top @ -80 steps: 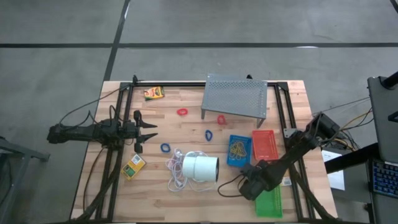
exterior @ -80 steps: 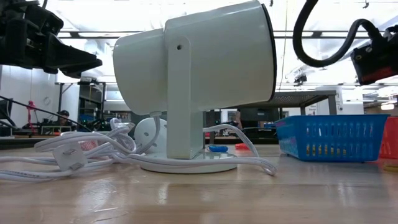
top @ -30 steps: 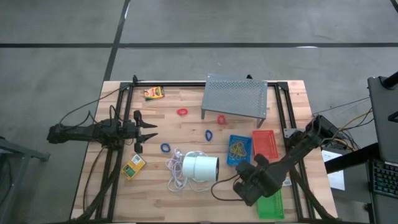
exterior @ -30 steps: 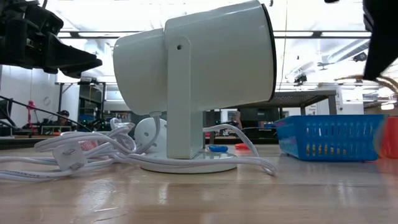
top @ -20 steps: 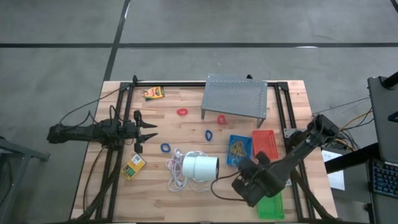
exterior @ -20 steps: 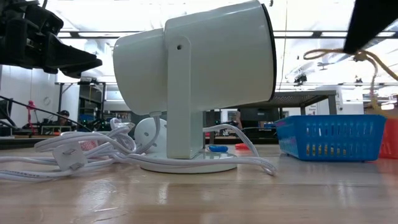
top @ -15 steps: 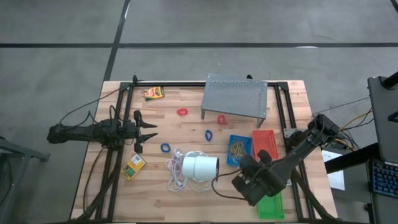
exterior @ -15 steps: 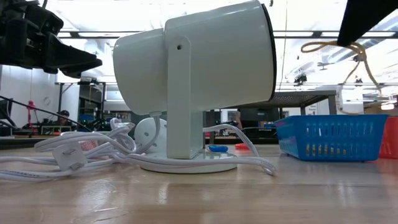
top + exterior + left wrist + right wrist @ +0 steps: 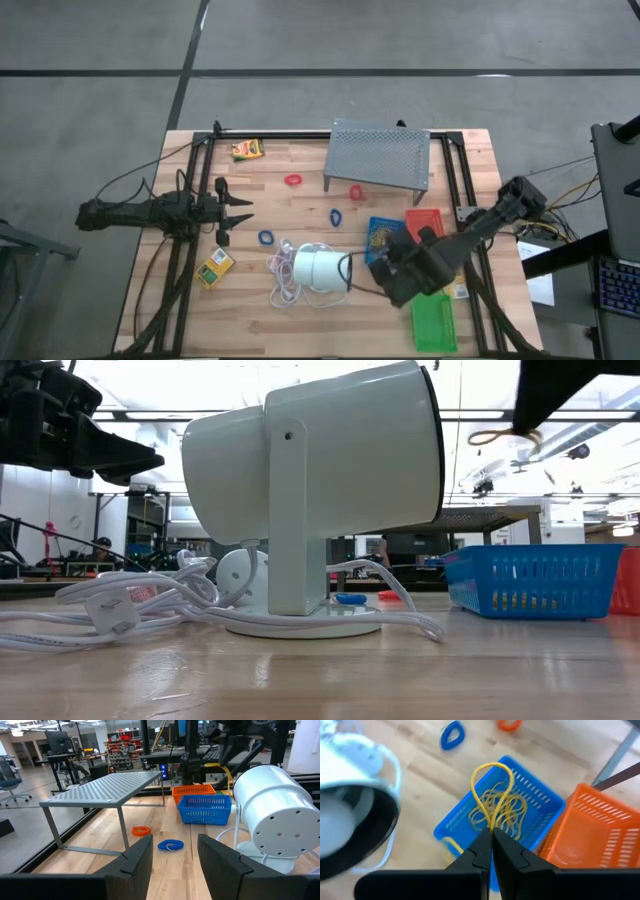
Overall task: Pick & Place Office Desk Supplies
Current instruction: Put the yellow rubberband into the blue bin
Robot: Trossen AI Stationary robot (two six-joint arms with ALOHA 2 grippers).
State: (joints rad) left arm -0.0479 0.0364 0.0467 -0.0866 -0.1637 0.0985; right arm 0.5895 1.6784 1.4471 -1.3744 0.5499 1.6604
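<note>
Desk supplies on wooden table [image 9: 470, 150], counted left to right.
Three printed boxes [image 9: 214, 268]; left gripper [image 9: 243, 210] half-open, empty; four loops [image 9: 266, 238]; three trays; right gripper [image 9: 491, 834] closed on one tan rubber band [image 9: 491, 795] above blue tray [image 9: 540, 805]. Concrete floor around.

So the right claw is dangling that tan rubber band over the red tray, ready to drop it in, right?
Not quite. The right gripper holds the tan rubber band over the blue tray, not the red one. The right wrist view shows it hanging above the bands already lying in that tray.
</note>
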